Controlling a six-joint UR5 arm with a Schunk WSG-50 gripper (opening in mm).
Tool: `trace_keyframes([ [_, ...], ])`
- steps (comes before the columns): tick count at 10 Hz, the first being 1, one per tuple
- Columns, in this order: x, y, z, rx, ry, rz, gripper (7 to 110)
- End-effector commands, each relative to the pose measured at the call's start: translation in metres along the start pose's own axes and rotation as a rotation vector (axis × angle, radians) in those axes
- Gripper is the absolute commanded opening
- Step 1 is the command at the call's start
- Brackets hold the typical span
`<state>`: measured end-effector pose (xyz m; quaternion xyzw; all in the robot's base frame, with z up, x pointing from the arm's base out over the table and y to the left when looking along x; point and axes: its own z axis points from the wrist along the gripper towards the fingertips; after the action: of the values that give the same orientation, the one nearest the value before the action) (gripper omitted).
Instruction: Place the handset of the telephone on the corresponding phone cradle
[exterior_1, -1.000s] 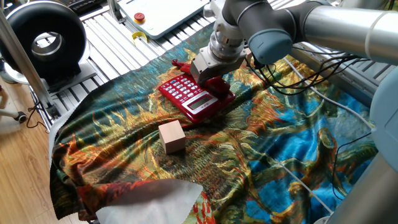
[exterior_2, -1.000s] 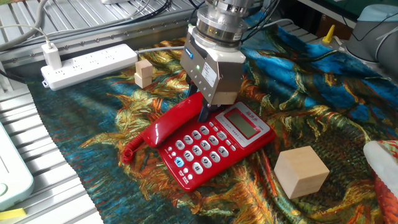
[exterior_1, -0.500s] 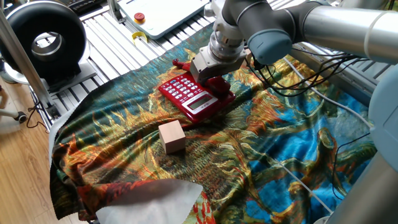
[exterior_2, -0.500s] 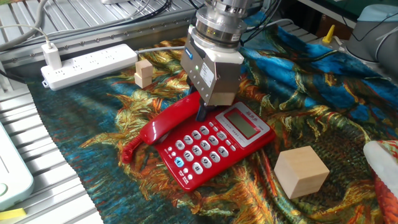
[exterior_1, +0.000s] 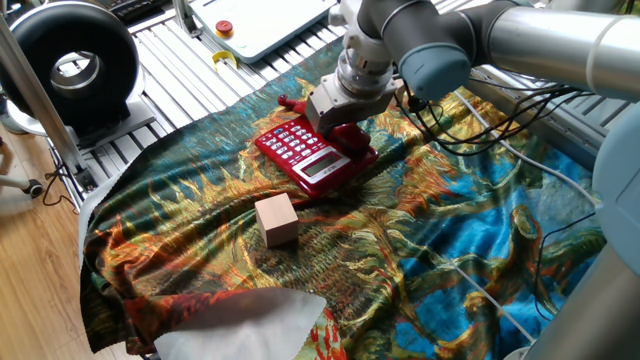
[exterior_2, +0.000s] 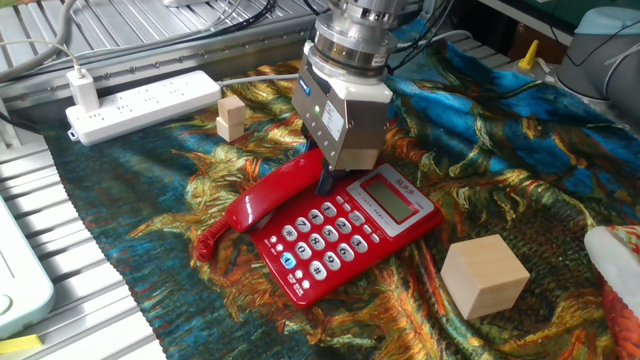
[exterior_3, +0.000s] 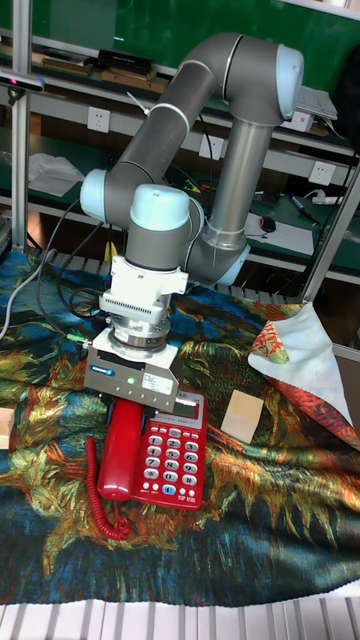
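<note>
Handset (exterior_2: 272, 197) sits along the phone cradle (exterior_3: 118, 478) on the telephone's (exterior_2: 352, 235) left edge, barely shifted over the last second. Tool (exterior_2: 325, 183) is down on its far end; can't tell whether it's gripping or released. Looks like placement's essentially done, release next.

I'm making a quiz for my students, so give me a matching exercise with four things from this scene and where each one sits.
Things:
1. handset
2. large wooden cube
3. power strip
4. gripper

Places:
A. on the metal slats beyond the cloth's edge
B. directly above the telephone
C. along the telephone's edge, beside the keypad
D. alone on the cloth, apart from the telephone

Pairs: 1-C, 2-D, 3-A, 4-B
</note>
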<state>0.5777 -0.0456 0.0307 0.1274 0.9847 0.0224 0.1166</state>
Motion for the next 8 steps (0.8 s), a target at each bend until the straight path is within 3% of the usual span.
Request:
trace_keyframes([
  [1,-0.001,0.001,-0.003,-0.015,-0.006,-0.023,66],
  [5,-0.003,0.004,0.001,-0.027,-0.022,-0.054,66],
  [6,-0.004,0.004,-0.002,-0.025,-0.024,-0.053,88],
  [8,-0.004,0.005,-0.01,-0.026,-0.027,-0.046,88],
])
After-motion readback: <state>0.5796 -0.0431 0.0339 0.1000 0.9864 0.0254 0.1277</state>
